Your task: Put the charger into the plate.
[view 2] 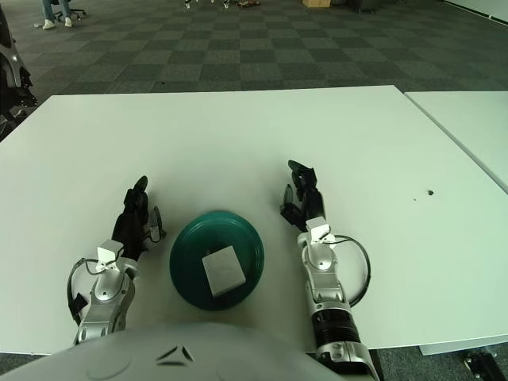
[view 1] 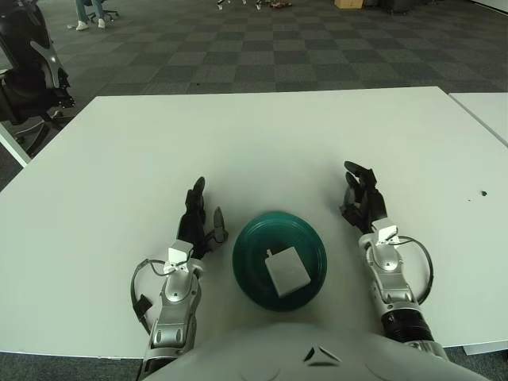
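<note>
A white square charger (view 1: 286, 270) lies inside the dark green plate (view 1: 252, 244) near the table's front edge. My left hand (view 1: 198, 216) shows to the left of the plate, fingers stretched out and holding nothing. My right hand (view 1: 361, 196) shows to the right of the plate, fingers relaxed and holding nothing. Neither hand touches the plate or the charger.
The white table (view 1: 262, 143) stretches far behind the plate. A second white table (view 1: 484, 111) stands at the right. A black office chair (view 1: 28, 75) is off the table's far left corner. A small dark spot (view 1: 483, 193) marks the table at the right.
</note>
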Robot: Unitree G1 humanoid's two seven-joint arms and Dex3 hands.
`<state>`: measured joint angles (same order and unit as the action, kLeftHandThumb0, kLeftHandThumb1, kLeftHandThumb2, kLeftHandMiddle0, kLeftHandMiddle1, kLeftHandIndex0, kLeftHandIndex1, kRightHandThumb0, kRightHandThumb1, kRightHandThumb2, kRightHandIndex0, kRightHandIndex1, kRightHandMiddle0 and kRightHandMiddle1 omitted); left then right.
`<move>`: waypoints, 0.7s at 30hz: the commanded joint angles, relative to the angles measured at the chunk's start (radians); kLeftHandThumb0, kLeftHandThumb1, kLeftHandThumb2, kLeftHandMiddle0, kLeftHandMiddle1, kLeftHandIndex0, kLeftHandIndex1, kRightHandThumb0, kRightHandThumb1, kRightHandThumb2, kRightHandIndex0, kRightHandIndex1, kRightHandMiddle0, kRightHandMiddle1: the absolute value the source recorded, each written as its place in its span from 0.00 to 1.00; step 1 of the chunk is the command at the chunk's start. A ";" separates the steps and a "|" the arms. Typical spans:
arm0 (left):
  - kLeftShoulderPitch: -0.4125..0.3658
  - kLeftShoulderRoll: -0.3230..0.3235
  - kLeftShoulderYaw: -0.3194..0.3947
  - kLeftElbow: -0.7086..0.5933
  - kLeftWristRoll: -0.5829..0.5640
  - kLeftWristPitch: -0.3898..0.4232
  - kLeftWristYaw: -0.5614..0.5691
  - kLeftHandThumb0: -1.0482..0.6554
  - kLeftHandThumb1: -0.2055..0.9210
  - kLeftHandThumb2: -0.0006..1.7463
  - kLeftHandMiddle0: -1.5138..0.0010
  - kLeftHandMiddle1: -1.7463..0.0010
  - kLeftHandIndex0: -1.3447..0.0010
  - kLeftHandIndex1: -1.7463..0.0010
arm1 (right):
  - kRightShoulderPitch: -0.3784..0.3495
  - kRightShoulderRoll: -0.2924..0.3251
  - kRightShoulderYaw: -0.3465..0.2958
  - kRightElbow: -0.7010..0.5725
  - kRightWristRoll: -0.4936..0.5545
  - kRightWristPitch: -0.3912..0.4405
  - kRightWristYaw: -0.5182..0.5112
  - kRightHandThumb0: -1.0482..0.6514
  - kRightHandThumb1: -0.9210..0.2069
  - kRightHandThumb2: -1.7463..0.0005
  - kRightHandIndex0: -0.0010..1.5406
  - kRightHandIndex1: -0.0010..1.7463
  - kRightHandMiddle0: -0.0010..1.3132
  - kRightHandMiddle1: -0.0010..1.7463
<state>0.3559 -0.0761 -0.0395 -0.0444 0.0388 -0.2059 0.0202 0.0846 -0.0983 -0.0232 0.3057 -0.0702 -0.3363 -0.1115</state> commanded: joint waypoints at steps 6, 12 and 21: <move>0.049 -0.034 -0.017 0.085 -0.035 -0.054 -0.003 0.08 1.00 0.57 0.88 0.98 1.00 0.70 | 0.133 -0.013 -0.010 0.071 -0.018 0.141 -0.001 0.15 0.00 0.51 0.07 0.00 0.00 0.39; 0.055 -0.042 -0.006 0.115 -0.083 -0.092 -0.025 0.07 1.00 0.56 0.87 0.98 1.00 0.66 | 0.141 -0.007 -0.010 0.060 -0.018 0.140 0.001 0.16 0.00 0.50 0.07 0.00 0.00 0.39; 0.067 -0.040 0.009 0.134 -0.164 -0.124 -0.076 0.06 1.00 0.56 0.83 0.98 1.00 0.61 | 0.180 -0.005 0.011 0.012 -0.043 0.153 0.005 0.17 0.00 0.49 0.07 0.00 0.00 0.33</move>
<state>0.3785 -0.1156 -0.0358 0.0368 -0.0881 -0.3697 -0.0325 0.1274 -0.1094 -0.0218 0.2474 -0.0969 -0.2989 -0.1141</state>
